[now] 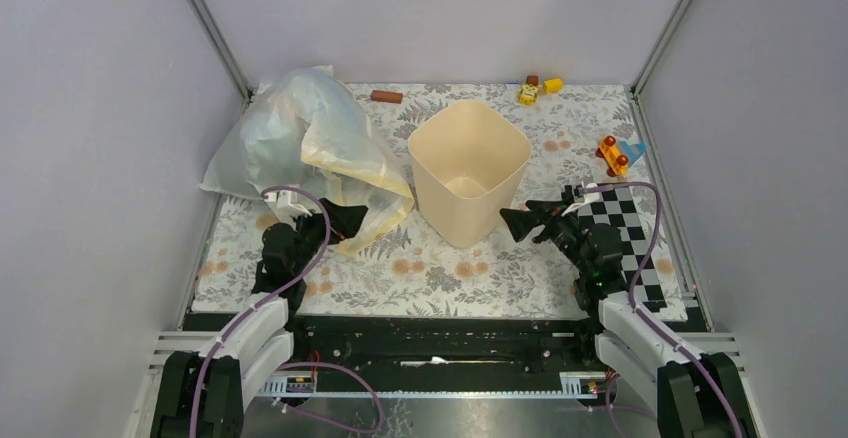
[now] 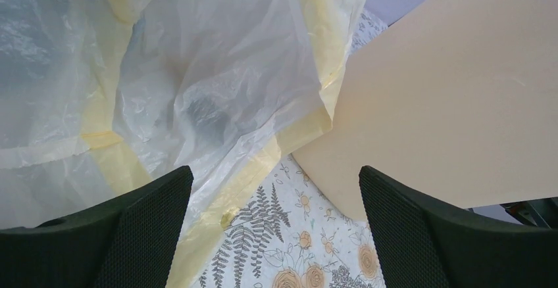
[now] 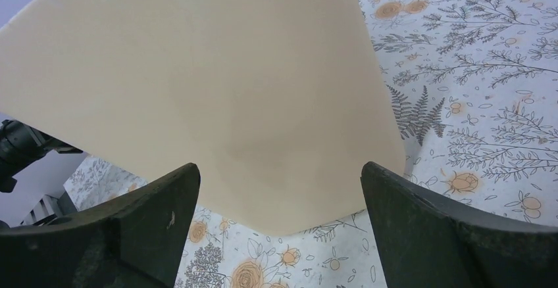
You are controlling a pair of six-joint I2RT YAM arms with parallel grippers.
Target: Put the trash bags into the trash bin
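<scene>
The cream trash bin [image 1: 468, 168] stands upright mid-table, its mouth open and nothing in it. It fills the left wrist view at right [image 2: 454, 91] and the right wrist view [image 3: 210, 84]. A crumpled heap of plastic [image 1: 300, 138] lies left of the bin. Its right part is clear with pale-yellow bands [image 2: 217, 84]. Its left part looks bluish and translucent [image 1: 262, 136]; I cannot tell whether that is the light-blue trash bag. My left gripper [image 1: 350, 220] [image 2: 273, 235] is open and empty at the heap's near edge. My right gripper [image 1: 515, 223] [image 3: 279, 235] is open and empty, facing the bin's right wall.
A floral mat [image 1: 440, 268] covers the table. A brown cylinder [image 1: 386, 96] and yellow toy blocks [image 1: 537, 87] lie at the back. A red-orange toy [image 1: 613, 155] and a checkerboard [image 1: 630, 228] are at the right. Grey walls stand on three sides.
</scene>
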